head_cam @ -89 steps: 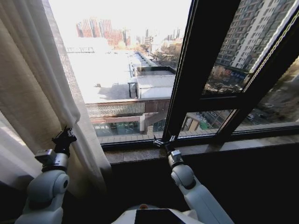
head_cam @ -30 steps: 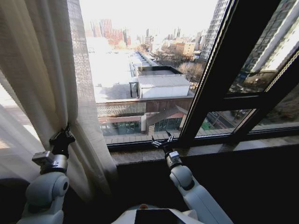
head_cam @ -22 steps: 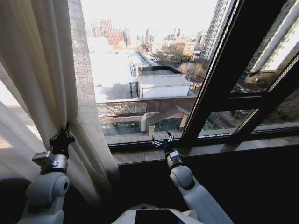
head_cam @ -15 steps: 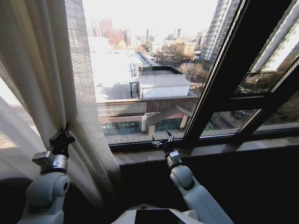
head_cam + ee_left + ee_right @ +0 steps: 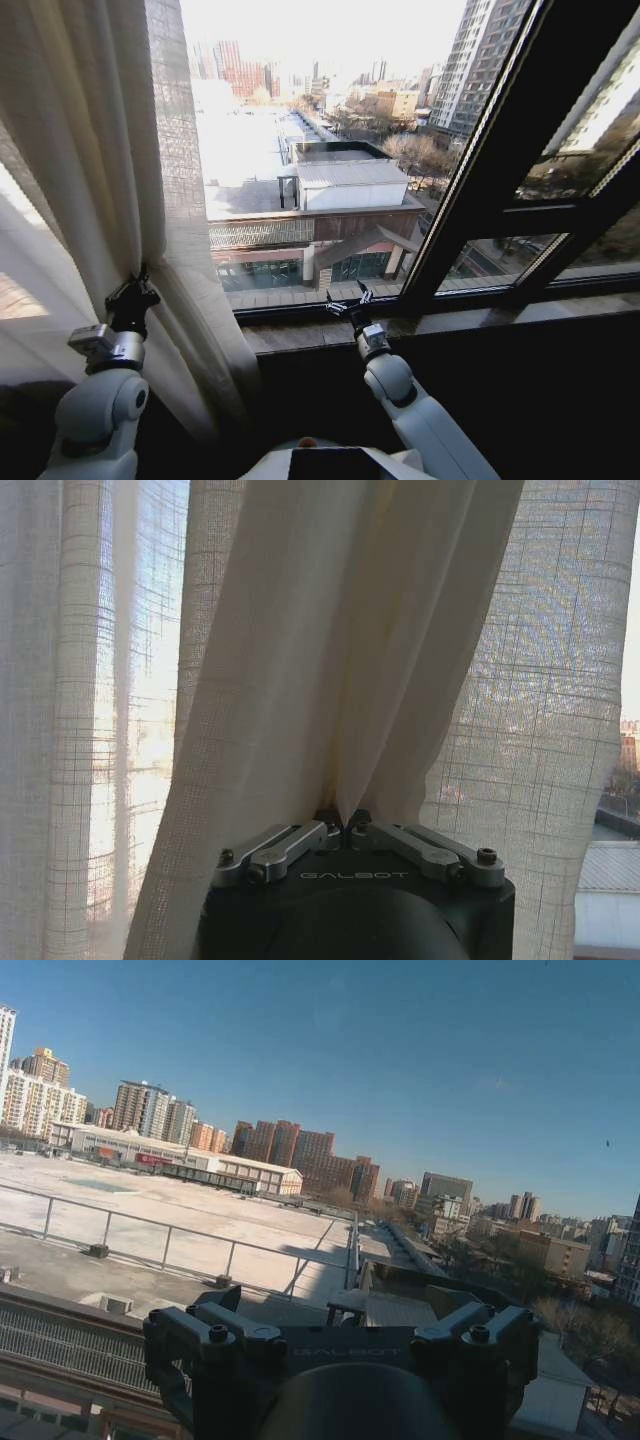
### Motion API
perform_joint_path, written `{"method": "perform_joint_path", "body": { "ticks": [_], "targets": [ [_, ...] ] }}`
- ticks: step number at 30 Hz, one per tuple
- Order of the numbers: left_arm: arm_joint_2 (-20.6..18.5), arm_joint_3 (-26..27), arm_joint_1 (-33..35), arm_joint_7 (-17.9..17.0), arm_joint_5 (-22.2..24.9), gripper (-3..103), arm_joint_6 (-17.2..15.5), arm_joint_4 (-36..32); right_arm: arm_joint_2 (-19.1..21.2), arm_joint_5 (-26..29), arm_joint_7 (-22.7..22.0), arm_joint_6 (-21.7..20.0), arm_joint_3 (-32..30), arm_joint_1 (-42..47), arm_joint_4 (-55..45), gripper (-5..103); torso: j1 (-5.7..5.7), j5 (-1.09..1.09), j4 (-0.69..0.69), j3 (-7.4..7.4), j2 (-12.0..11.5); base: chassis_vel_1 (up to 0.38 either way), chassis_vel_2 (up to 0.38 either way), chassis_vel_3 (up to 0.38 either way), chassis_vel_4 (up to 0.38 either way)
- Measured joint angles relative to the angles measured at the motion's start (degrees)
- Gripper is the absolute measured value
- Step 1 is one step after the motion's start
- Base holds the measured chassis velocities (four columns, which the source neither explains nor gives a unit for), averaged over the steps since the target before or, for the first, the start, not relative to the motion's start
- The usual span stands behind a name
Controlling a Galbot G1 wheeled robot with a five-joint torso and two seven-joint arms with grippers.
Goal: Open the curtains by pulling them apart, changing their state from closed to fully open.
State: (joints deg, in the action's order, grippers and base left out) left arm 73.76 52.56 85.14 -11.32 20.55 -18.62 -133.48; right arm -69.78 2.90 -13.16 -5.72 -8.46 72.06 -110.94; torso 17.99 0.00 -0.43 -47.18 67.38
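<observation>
Sheer white curtains (image 5: 90, 190): gathered at the window's left side, glass ahead bare, opening judged nearly complete. Left gripper (image 5: 345, 825) clamped on a pleat; right gripper (image 5: 347, 301) spread, idle at the sill (image 5: 470, 322).

A room high up in a city building, a flat or hotel room by the look of it. Tall sheer curtains (image 5: 90, 180) hang at the left of a wide window with dark frame bars (image 5: 480, 180) above a stone sill (image 5: 450, 325). Through the glass lie a broad flat rooftop (image 5: 250, 160) far below, high-rise blocks (image 5: 480, 60) and a distant skyline.
</observation>
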Motion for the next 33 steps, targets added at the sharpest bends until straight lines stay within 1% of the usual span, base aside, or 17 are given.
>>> {"method": "perform_joint_path", "body": {
  "ticks": [4, 6, 7, 10, 12, 14, 16, 18, 21, 23, 25, 27, 28, 30, 31, 32, 33],
  "targets": [
    [0.49, 2.62, -1.42, -1.72, 1.44, 0, -0.45, 1.0, -0.02, -0.04, 0.0, 0.24, -0.02, 0.08, 0.2, 100, 0.0, 0.01, -0.01, 0.0, 0.0, 0.0, 0.0, 0.0, 0.0],
    [0.8, 4.92, -2.59, -4.84, 3.18, 0, -1.6, 1.71, -0.09, -0.1, 0.01, 0.32, -0.05, 0.1, 0.37, 100, 0.0, 0.02, -0.01, 0.0, 0.0, 0.0, 0.0, 0.0, 0.0],
    [0.8, 4.92, -2.59, -4.84, 3.18, 0, -1.6, 1.71, -0.09, -0.1, 0.01, 0.32, -0.05, 0.1, 0.37, 100, 0.0, 0.02, -0.01, 0.0, 0.0, 0.0, 0.0, 0.0, 0.0],
    [0.91, 7.93, -4.0, -8.81, 5.19, 0, -2.47, 3.2, -0.31, -0.22, 0.05, 0.4, 0.03, 0.02, 0.58, 100, -0.01, 0.02, -0.01, 0.0, 0.0, 0.0, 0.0, 0.0, 0.0],
    [0.85, 10.63, -4.66, -10.45, 6.39, 0, -2.58, 5.02, -0.47, -0.35, 0.1, 0.42, 0.18, -0.1, 0.75, 100, -0.01, 0.01, -0.01, 0.0, 0.0, 0.0, 0.0, 0.0, 0.0],
    [0.79, 11.47, -4.78, -10.72, 6.7, 0, -2.58, 5.56, -0.51, -0.39, 0.11, 0.42, 0.21, -0.15, 0.8, 100, -0.01, 0.01, -0.01, 0.0, 0.0, 0.0, 0.0, 0.0, 0.0],
    [0.02, 16.36, -4.93, -11.22, 8.83, 0, -2.35, 8.69, -0.6, -0.54, 0.17, 0.43, 0.34, -0.34, 1.14, 100, -0.01, 0.01, -0.01, 0.0, 0.0, 0.0, 0.0, 0.0, 0.0],
    [-0.26, 17.67, -4.92, -11.23, 9.42, 0, -2.24, 9.54, -0.64, -0.59, 0.18, 0.43, 0.35, -0.39, 1.26, 100, -0.01, 0.0, 0.0, 0.0, 0.0, 0.0, 0.0, 0.0, 0.0],
    [-2.16, 23.22, -5.12, -11.25, 11.18, 0, -1.69, 13.96, -0.77, -0.67, 0.26, 0.43, 0.46, -0.59, 1.83, 100, -0.01, 0.0, 0.01, 0.0, 0.0, 0.0, 0.0, 0.0, 0.0],
    [-3.21, 25.88, -5.81, -11.85, 11.29, 0, -1.41, 16.61, -0.99, -0.71, 0.32, 0.44, 0.62, -0.73, 2.28, 100, -0.01, -0.01, 0.01, 0.0, 0.0, 0.0, 0.0, 0.0, 0.0],
    [-3.4, 26.34, -6.08, -12.25, 11.25, 0, -1.35, 17.2, -1.06, -0.72, 0.33, 0.44, 0.71, -0.77, 2.38, 100, -0.01, -0.01, 0.01, 0.0, 0.0, 0.0, 0.0, 0.0, 0.0],
    [-3.99, 27.94, -8.06, -15.08, 10.38, 0, -1.12, 19.54, -1.32, -0.83, 0.35, 0.46, 1.28, -0.9, 2.72, 100, -0.01, -0.01, 0.01, 0.0, 0.0, 0.0, 0.0, 0.0, 0.0],
    [-3.99, 27.94, -8.06, -15.08, 10.38, 0, -1.12, 19.54, -1.32, -0.83, 0.35, 0.46, 1.28, -0.9, 2.72, 100, -0.01, -0.01, 0.01, 0.0, 0.0, 0.0, 0.0, 0.0, 0.0],
    [-4.22, 28.14, -9.29, -17.07, 8.72, 0, -1.0, 20.39, -1.51, -1.04, 0.37, 0.46, 1.68, -1.03, 2.85, 100, -0.01, -0.01, -0.01, 0.0, 0.0, 0.0, 0.0, 0.0, 0.0],
    [-4.27, 27.95, -9.45, -17.45, 8.12, -3, -0.99, 20.39, -1.57, -1.1, 0.37, 0.46, 1.81, -1.07, 2.89, 100, -0.01, 0.0, -0.01, 0.0, 0.0, 0.0, 0.0, 0.0, 0.0],
    [-4.25, 27.04, -9.45, -17.75, 7.24, 1, -0.99, 19.93, -1.7, -1.2, 0.38, 0.46, 2.02, -1.21, 2.96, 100, -0.01, 0.0, 0.01, 0.0, 0.0, 0.0, 0.0, 0.0, 0.0],
    [-4.25, 27.04, -9.45, -17.75, 7.24, 1, -0.99, 19.93, -1.7, -1.2, 0.38, 0.46, 2.02, -1.21, 2.96, 100, -0.01, 0.0, 0.01, 0.0, 0.0, 0.0, 0.0, 0.0, 0.0]
  ]
}}
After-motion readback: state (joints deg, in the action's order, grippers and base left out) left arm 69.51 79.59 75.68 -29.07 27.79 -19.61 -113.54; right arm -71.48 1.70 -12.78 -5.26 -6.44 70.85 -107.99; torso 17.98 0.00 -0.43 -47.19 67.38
